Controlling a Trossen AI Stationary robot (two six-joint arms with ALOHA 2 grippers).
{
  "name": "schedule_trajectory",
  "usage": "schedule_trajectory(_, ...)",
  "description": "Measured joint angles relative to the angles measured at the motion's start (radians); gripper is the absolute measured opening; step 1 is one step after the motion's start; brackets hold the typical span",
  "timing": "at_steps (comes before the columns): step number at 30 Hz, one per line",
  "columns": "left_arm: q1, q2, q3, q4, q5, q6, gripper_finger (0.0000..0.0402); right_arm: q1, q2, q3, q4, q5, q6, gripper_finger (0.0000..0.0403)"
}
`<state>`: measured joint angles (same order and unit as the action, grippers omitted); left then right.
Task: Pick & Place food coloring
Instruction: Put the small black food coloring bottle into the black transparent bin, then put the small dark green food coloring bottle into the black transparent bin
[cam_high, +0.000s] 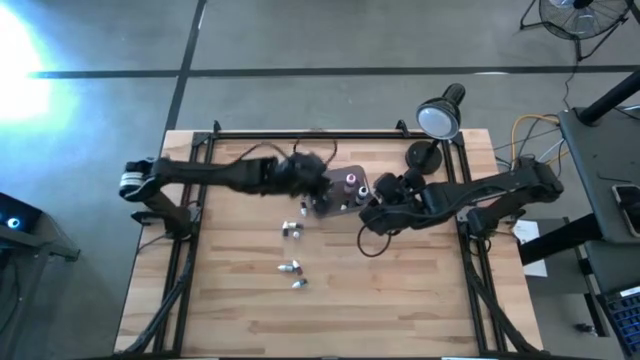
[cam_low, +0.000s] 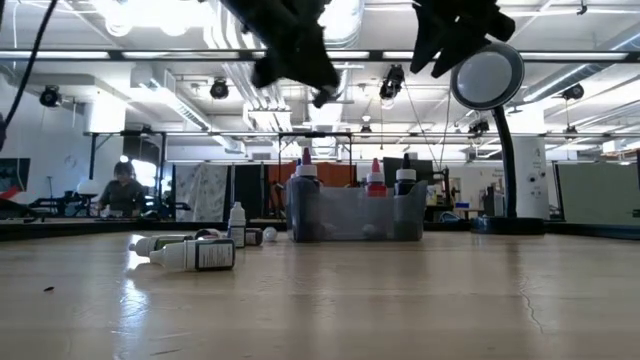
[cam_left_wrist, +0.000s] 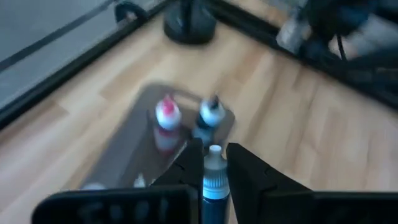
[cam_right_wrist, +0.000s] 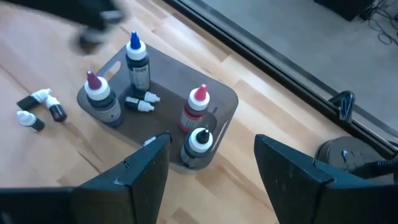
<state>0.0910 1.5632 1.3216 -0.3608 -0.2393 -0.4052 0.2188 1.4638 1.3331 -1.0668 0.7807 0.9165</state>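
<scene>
I was working in a big open lab or workshop hall: past my butcher-block table (cam_low: 320, 300) ran rows of ceiling strip lights (cam_low: 90, 55) and exposed ducting, with benches and equipment behind. A person (cam_low: 122, 188) sat at a far bench, a round magnifier lamp (cam_low: 487, 75) stood on my table, and a floor fan (cam_high: 580, 18) waited on the polished concrete.

My two arms are dark, near-black, built of slim jointed links. The left arm (cam_high: 230, 172) ends at a pale grey collar near its base; the right arm (cam_high: 480, 195) trails a thin black cable loop. My right gripper (cam_right_wrist: 211, 168) has broad, blocky, matte-black fingers (cam_right_wrist: 146, 168) with angled faces.
</scene>
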Motion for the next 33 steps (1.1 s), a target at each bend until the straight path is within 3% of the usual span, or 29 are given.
schedule_trajectory(6,0.102,0.075,0.000,0.086,0.014,0.025,0.0069,0.000,-0.021,0.000,-0.012,0.000,-0.008,0.0228)
schedule_trajectory(12,0.081,0.067,-0.002,0.062,0.048,-0.028,0.0123,-0.001,-0.024,-0.006,-0.045,-0.001,-0.021,0.0228)
schedule_trajectory(16,0.028,-0.025,0.000,-0.181,0.071,0.057,0.0132,-0.002,-0.024,-0.012,-0.045,-0.020,-0.021,0.0228)
schedule_trajectory(20,-0.031,-0.082,-0.020,-0.511,0.069,0.007,0.0132,-0.006,-0.017,-0.020,-0.013,-0.146,-0.004,0.0228)
schedule_trajectory(26,-0.084,-0.108,-0.193,-0.531,0.067,-0.018,0.0133,-0.010,0.033,-0.032,0.008,-0.193,-0.003,0.0228)
schedule_trajectory(30,-0.045,-0.095,-0.322,-0.488,0.145,-0.287,0.0133,-0.014,0.065,-0.032,0.036,-0.228,0.007,0.0228)
schedule_trajectory(33,-0.028,-0.105,-0.406,-0.363,0.189,-0.442,0.0133,-0.014,0.085,-0.032,0.051,-0.238,0.032,0.0228)
